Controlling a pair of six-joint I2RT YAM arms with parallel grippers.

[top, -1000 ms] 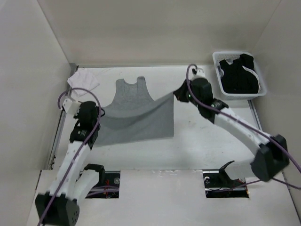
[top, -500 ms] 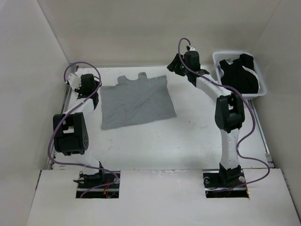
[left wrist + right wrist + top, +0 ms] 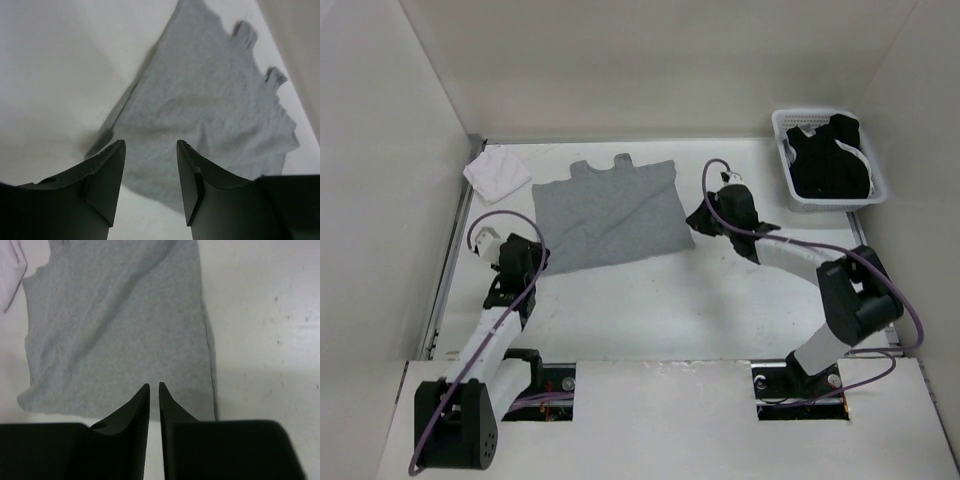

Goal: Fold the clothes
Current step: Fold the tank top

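Top external shows one grey tank top lying flat — left gripper part open, right gripper nearly closed, both empty.

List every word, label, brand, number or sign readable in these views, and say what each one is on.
None can be read. The grey tank top, the black garment in the white basket, the small white cloth, the table and both arms show no legible print in any view.
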